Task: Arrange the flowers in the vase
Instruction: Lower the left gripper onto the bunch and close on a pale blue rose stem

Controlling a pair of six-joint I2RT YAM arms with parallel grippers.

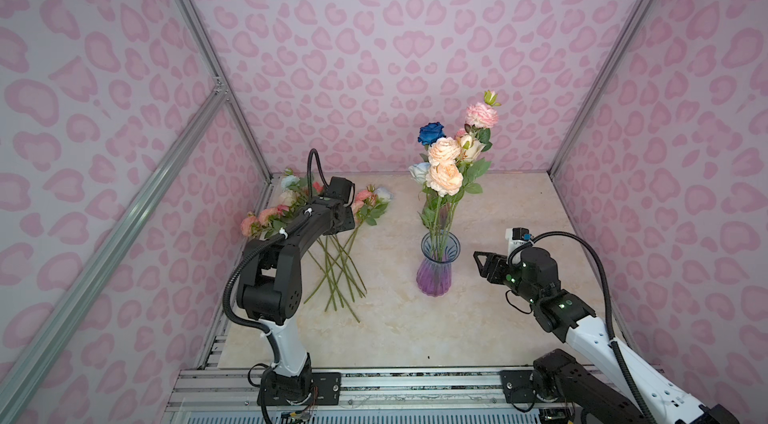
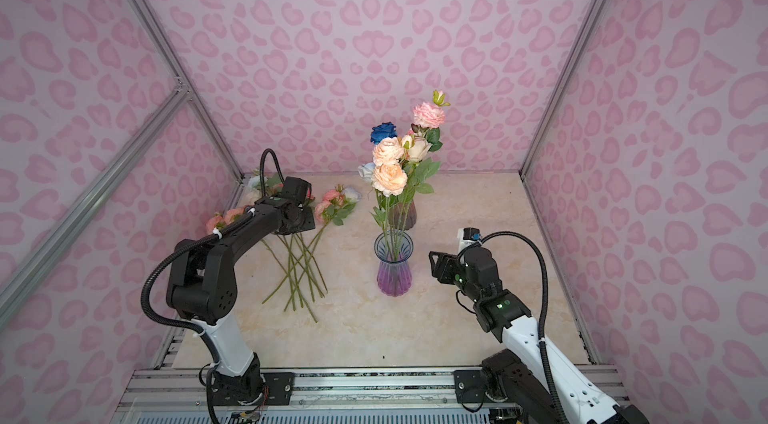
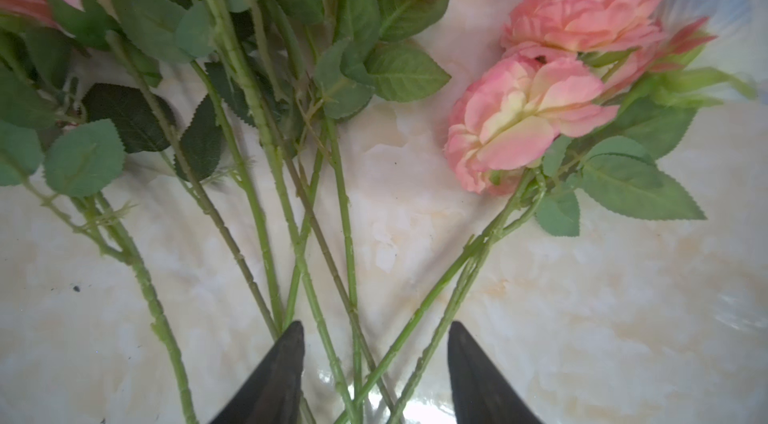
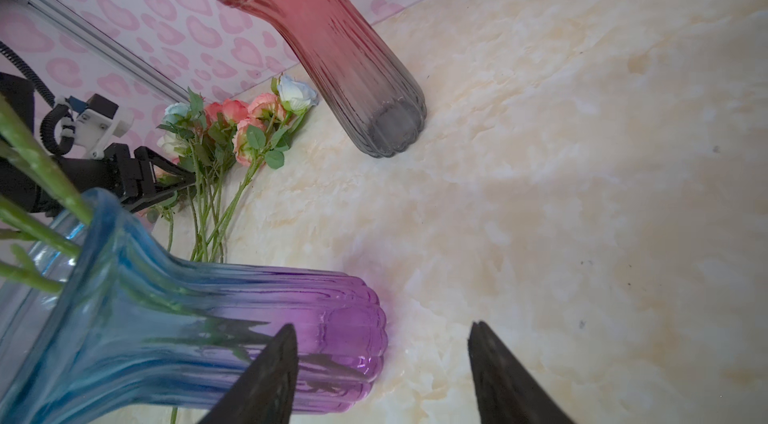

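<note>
The left pincer [image 3: 376,324], open astride crossed stems of the loose flowers [image 1: 365,198] at centre-left, should close on one stem only, while the right pincer [image 4: 383,324] hangs open beside the half-filled vase [image 1: 434,276] at centre.

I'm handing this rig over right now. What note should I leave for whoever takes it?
Left end effector: open, low over the loose artificial pink, peach and pale blue roses, with several crossed green stems between its fingers and none gripped yet.
Right end effector: open and empty, beside the blue-to-purple ribbed glass vase, apart from it.
Done: several roses stand in that vase.
Left: the loose roses lying on the marble-look table go into the vase, one stem at a time.
</note>
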